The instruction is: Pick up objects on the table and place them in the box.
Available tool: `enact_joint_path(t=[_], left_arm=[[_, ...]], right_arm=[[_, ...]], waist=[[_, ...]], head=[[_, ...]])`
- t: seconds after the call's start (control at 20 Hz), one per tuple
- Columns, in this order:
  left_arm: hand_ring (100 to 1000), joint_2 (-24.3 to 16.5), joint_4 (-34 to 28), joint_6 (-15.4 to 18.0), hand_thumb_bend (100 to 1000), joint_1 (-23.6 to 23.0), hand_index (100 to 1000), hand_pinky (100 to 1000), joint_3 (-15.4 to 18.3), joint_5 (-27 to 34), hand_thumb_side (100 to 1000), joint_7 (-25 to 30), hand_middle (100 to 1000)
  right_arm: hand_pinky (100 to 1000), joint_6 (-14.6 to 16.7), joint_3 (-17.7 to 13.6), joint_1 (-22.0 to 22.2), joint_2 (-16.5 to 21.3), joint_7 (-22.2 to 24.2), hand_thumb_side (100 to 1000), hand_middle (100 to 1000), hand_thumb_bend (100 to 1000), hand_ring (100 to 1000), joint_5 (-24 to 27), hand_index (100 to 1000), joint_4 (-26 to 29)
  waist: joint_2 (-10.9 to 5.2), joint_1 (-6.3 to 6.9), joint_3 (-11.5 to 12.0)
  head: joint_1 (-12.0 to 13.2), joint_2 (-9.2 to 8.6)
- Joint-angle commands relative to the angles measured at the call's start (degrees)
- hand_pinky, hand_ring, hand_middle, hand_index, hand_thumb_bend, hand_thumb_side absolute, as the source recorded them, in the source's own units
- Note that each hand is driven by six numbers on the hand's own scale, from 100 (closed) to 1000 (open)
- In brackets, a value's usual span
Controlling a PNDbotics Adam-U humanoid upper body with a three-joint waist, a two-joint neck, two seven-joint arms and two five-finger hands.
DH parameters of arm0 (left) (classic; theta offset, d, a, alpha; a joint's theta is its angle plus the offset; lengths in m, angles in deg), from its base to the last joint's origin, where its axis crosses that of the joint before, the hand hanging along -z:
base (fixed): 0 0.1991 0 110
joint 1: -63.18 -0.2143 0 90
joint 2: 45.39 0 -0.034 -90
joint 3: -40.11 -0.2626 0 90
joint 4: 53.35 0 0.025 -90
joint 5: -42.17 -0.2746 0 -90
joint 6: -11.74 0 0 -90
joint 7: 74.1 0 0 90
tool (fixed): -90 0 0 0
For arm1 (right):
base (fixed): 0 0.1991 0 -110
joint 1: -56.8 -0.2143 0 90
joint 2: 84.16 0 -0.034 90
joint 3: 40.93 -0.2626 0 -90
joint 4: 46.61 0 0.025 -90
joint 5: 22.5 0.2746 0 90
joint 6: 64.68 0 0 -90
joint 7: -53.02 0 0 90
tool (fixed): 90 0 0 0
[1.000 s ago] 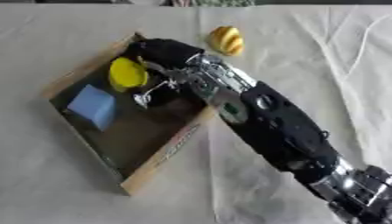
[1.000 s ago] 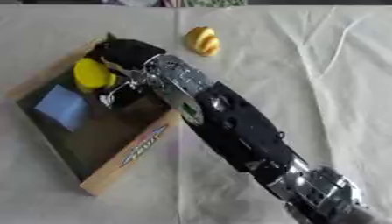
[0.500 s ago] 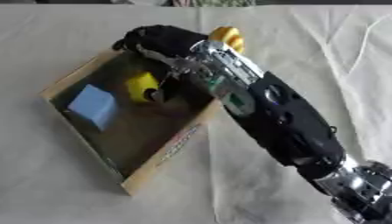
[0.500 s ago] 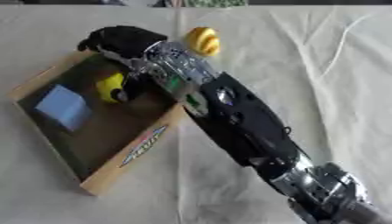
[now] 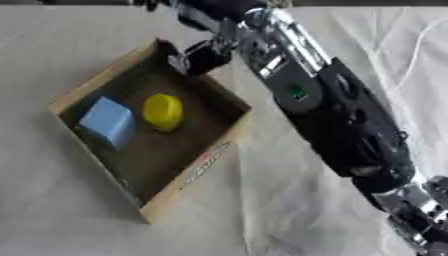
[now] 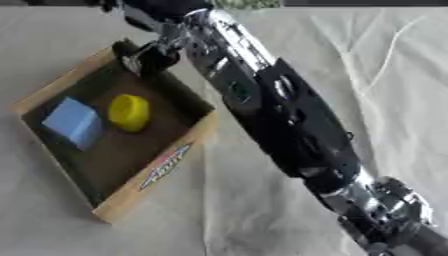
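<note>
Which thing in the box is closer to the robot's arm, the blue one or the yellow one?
The yellow round thing. It lies on the arm's side of the box, while the blue block sits beside it, farther left.

Even, soft light, fairly bright, no hard glare on the pale cloth (image 5: 105,210). Both eye views are soft overall, edges smeared, fine detail lost. Silver joints on the right arm (image 5: 332,100) catch small highlights; its black shells read as flat dark masses. Box (image 5: 197,172) interior is dim, walls shading the floor. The arm blurs most near the top edge.
</note>
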Motion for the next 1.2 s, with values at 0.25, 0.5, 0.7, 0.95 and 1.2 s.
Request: enact_joint_path(t=[0.25, 0.5, 0.7, 0.95, 1.2], left_arm=[[685, -1.85, -1.16, -0.05, 100, 0.36, 814, 744, 0.05, 0.10, 556, 0.41, 707], [695, -1.82, -1.16, -0.05, 100, 0.53, 813, 744, -0.16, 0.29, 556, 0.70, 709], [694, -1.85, -1.16, 0.01, 100, 0.57, 814, 744, -0.14, 0.31, 558, 0.72, 710], [694, -1.73, -1.16, -0.06, 100, 0.56, 814, 745, -0.07, 0.38, 565, 0.66, 710], [695, -1.59, -1.16, -0.09, 100, 0.78, 814, 746, -0.18, 0.59, 571, 0.80, 711]], right_arm=[[913, -2.96, -4.20, -1.39, 10.66, -1.16, 100, 797, 100, 900, 4.17, 919, -2.31], [917, 2.00, -4.04, -1.75, 12.50, -1.00, 100, 813, 104, 911, 2.24, 926, -12.77], [918, 5.42, -4.69, -2.25, 12.61, -1.30, 100, 818, 145, 916, -0.04, 927, -19.29], [922, 6.58, -5.76, -3.03, 12.27, -1.48, 118, 822, 188, 923, -2.32, 926, -24.18], [924, 7.27, -6.09, -3.84, 10.94, -0.87, 157, 821, 167, 924, -2.41, 928, -27.26]], waist=[[-1.39, 0.24, -0.23], [-1.15, 0.33, -0.01], [-0.60, 0.39, 0.41], [0.03, 0.20, 0.62], [0.35, 0.11, 0.81]], head=[[1.37, -0.30], [1.18, -0.60], [0.86, -1.03], [0.68, -1.63], [0.52, -1.99]])
